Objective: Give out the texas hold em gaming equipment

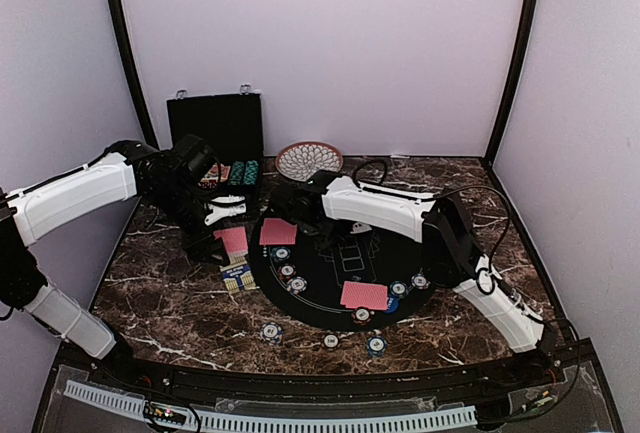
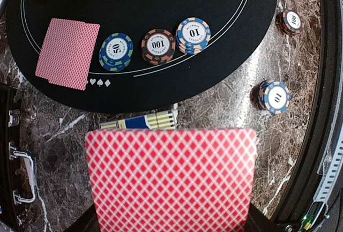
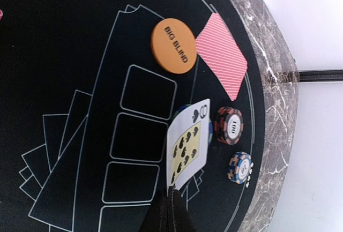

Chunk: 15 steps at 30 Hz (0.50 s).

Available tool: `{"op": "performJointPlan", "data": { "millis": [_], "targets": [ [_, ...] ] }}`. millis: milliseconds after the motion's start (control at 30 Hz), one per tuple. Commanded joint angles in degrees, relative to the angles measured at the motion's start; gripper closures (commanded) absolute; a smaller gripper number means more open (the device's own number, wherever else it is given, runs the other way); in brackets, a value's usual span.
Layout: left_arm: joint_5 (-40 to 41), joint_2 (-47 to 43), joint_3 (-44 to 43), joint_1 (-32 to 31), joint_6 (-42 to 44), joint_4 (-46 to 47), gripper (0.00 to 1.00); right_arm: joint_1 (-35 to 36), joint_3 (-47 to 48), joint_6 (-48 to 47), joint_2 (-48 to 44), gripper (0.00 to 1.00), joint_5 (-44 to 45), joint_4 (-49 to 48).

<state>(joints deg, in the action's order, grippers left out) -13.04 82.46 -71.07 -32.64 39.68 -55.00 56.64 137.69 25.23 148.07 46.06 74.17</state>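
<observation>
My left gripper (image 1: 228, 223) is shut on a red-backed playing card (image 2: 170, 181), held flat above the marble just left of the round black mat (image 1: 330, 253); the card hides its fingers. Over the mat's left part, my right gripper (image 3: 174, 202) is shut on an eight of spades (image 3: 187, 143), its face towards the wrist camera. On the mat below lie a red-backed card (image 3: 222, 55), an orange "BIG BLIND" disc (image 3: 171, 45) and three chip stacks (image 2: 158, 45). More red-backed cards (image 1: 363, 295), a blue disc (image 1: 392, 304) and chips (image 1: 420, 281) lie at the mat's near right.
The open black case (image 1: 215, 123) with chip rows (image 1: 242, 171) stands at the back left, the patterned dish (image 1: 308, 160) beside it. A blue and yellow card box (image 1: 237, 275) lies on the marble under the left gripper. Three chip stacks (image 1: 331, 340) sit near the front edge.
</observation>
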Motion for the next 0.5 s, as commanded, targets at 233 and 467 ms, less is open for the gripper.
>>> {"op": "performJointPlan", "data": {
  "millis": [233, 467],
  "targets": [
    [-1.23, -1.43, -0.40, 0.02, 0.40, -1.64, 1.00, -0.41, 0.61, -0.90, 1.79, 0.94, -8.07, -10.66],
    [-1.38, -1.63, -0.31, -0.01, 0.40, -1.86, 1.00, -2.55, -0.85, 1.26, 0.66, 0.62, -17.18, -15.59]
  ]
}}
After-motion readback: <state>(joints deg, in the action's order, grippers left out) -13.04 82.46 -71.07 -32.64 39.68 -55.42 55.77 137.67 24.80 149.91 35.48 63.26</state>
